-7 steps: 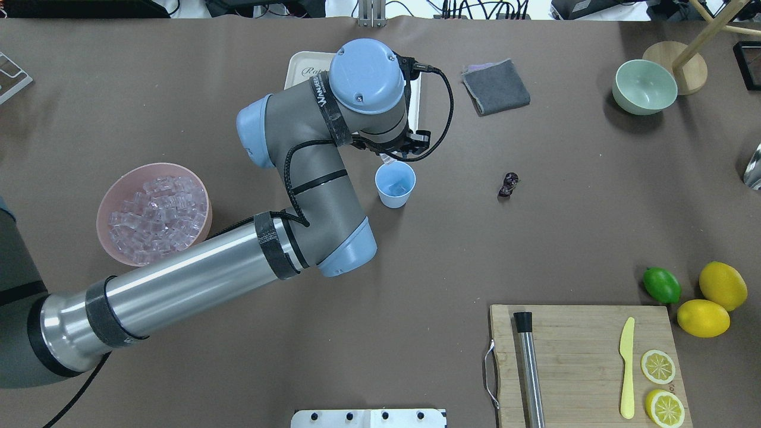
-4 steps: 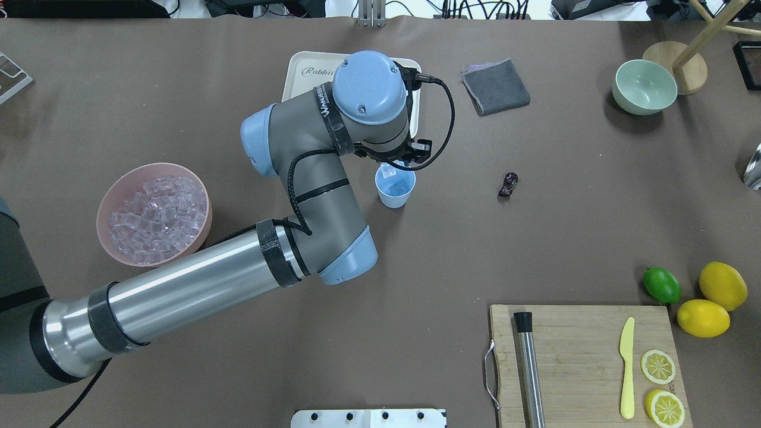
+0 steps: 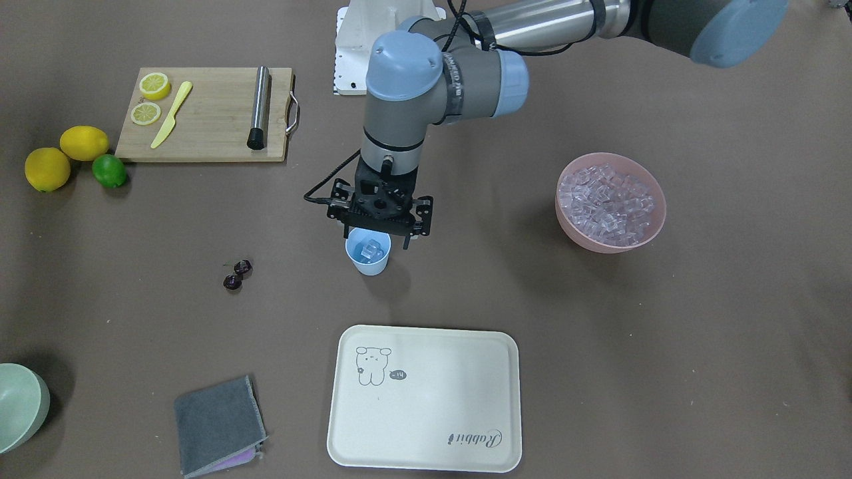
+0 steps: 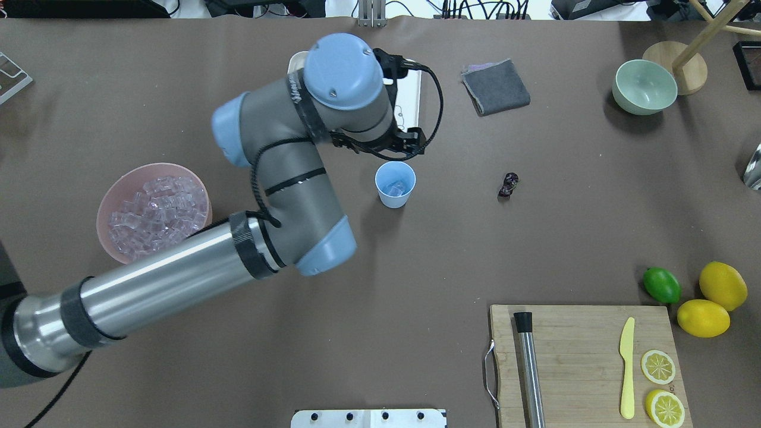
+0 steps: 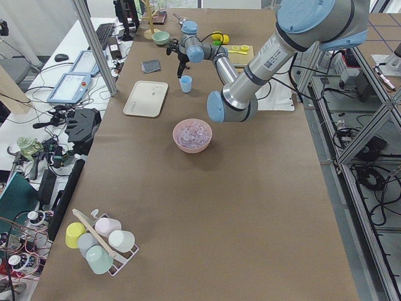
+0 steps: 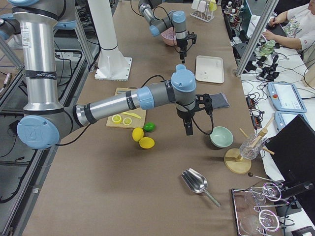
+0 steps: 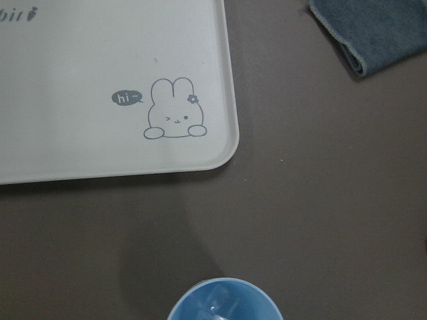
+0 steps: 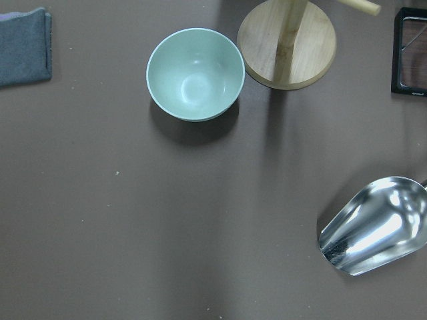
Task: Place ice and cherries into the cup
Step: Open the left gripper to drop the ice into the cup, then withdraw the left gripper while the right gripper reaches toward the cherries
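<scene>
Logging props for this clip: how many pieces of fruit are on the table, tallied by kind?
Whole lemons: 2
Lime: 1
Lemon slices: 2
Cherries: 2, a joined pair
Total: 7

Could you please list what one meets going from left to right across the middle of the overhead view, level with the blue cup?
pink bowl full of ice → light blue cup → cherries → metal scoop, cut off by the right edge.
</scene>
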Robot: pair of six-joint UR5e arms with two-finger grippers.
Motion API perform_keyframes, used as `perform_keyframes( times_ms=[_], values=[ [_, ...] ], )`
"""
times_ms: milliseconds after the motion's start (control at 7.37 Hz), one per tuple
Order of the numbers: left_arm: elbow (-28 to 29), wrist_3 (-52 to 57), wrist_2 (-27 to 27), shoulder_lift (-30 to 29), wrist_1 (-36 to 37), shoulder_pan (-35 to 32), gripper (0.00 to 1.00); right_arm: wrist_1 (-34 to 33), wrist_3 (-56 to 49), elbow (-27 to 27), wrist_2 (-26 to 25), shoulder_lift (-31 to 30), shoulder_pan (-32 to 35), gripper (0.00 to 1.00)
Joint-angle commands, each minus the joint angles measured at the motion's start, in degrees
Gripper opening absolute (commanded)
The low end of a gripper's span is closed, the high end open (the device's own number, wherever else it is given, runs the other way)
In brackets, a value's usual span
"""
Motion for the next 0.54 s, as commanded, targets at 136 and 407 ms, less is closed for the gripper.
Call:
perform_keyframes(
  times_ms=[136, 407],
  values=[
    [-14.31, 8.23, -8.59, 16.16, 0.87, -10.98, 0.98, 8.19, 28.3, 0.34, -0.31, 12.13, -18.31, 0.99],
    [-15.85, 12.12, -10.0, 20.6, 0.43, -13.03, 0.98, 18.33, 40.92, -1.06, -14.32, 14.1, -32.3, 0.99]
  ],
)
